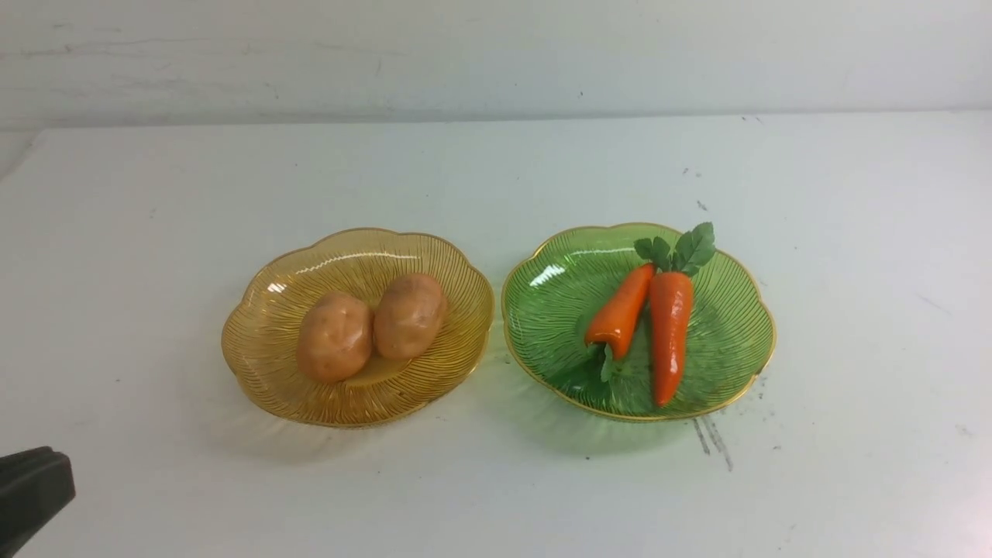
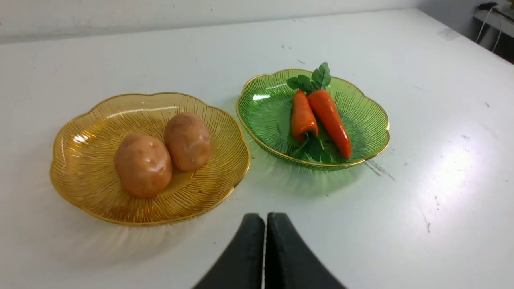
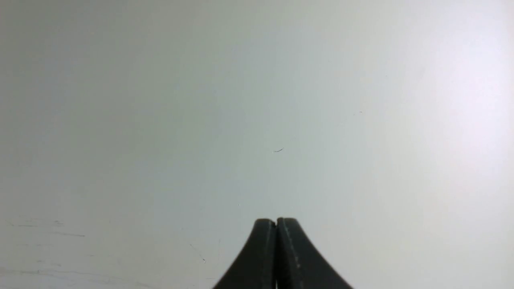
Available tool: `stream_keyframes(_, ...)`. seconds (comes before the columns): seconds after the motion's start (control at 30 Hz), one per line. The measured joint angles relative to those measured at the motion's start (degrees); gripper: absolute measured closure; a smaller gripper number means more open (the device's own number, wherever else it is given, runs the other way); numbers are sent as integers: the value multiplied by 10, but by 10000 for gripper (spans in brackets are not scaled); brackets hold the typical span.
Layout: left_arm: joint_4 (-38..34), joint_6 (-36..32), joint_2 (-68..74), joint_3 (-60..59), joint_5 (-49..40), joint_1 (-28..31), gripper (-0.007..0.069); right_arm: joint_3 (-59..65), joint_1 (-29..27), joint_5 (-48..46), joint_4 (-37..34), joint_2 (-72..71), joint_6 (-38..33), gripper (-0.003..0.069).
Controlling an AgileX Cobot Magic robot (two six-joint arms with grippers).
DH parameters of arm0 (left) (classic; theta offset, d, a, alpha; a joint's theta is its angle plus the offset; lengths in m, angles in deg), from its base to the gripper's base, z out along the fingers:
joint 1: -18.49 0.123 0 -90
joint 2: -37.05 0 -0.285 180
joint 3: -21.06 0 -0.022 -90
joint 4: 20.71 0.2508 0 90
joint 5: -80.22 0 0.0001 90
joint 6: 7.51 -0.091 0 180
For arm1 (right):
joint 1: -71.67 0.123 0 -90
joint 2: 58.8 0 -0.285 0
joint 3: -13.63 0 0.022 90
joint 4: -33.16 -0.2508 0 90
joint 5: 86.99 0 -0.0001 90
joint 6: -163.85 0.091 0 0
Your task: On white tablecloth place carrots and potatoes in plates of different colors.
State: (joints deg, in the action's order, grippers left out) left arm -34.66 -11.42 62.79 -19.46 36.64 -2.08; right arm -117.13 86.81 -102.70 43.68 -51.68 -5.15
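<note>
Two tan potatoes (image 1: 335, 336) (image 1: 409, 314) lie side by side in the amber-yellow plate (image 1: 263, 310) on the white tablecloth (image 1: 496, 480). Beside it on the right, the green plate (image 1: 542, 310) holds a short carrot (image 1: 620, 310) and a longer carrot (image 1: 669, 333), the short one's leafy top at the near side, the longer one's at the far side. My left gripper (image 2: 265, 216) is shut and empty, hanging short of both plates; the potatoes (image 2: 143, 164) (image 2: 188, 140) and carrots (image 2: 303, 117) (image 2: 329, 116) lie ahead of it. In the front view only a dark corner of the left arm (image 1: 31, 488) shows. My right gripper (image 3: 276, 220) is shut and empty over bare cloth.
The tablecloth carries dark scuff streaks (image 1: 713, 438) just in front of the green plate and small specks (image 1: 701, 205) behind it. A pale wall (image 1: 496, 54) rises behind the table's far edge. Cables and a table edge (image 2: 492, 16) show at the far right in the left wrist view.
</note>
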Motion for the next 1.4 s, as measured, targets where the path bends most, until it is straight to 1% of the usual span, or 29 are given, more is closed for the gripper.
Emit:
stream_keyframes(0.1, 19, -34, 0, 0, 15, 0, 628, 0, 0, 0, 0, 0, 0, 674)
stream_keyframes(0.13, 38, -48, 0, 0, 26, 0, 628, 0, 0, 0, 0, 0, 0, 674)
stream_keyframes(0.2, 59, -56, 0, 0, 36, 0, 628, 0, 0, 0, 0, 0, 0, 674)
stream_keyframes(0.3, 114, -50, -7, -8, 45, 0, 628, 0, 0, 0, 0, 0, 0, 674)
stream_keyframes(0.33, 114, -48, -9, -9, 46, 0, 628, 0, 0, 0, 0, 0, 0, 674)
stream_keyframes(0.37, 140, -32, -31, -30, 57, 6, 628, 0, 0, 0, 0, 0, 0, 674)
stream_keyframes(0.4, 143, -27, -40, -39, 62, 11, 628, 0, 0, 0, 0, 0, 0, 674)
stream_keyframes(0.5, 148, -17, -78, -89, 81, 41, 628, 0, 0, 0, 0, 0, 0, 674)
stream_keyframes(0.63, 145, -16, -147, -201, 129, 126, 628, 0, 0, 0, 0, 0, 0, 674)
stream_keyframes(0.67, 145, -16, -150, -206, 133, 130, 628, 0, 0, 0, 0, 0, 0, 674)
stream_keyframes(0.7, 145, -16, -174, -245, 152, 159, 628, 0, 0, -1, 0, 0, 0, 674)
stream_keyframes(0.77, 145, -16, -184, -295, 172, 185, 628, 0, 0, -1, 0, 0, 0, 674)
stream_keyframes(0.93, 145, -16, -187, -376, 189, 193, 628, 0, 0, -2, 0, 0, 0, 674)
stream_keyframes(1.07, 145, -15, -187, -381, 219, 193, 628, 0, 0, -2, 0, 0, 0, 674)
stream_keyframes(1.4, 145, -15, -187, -382, 219, 193, 628, 0, 0, -2, 0, 0, 1, 674)
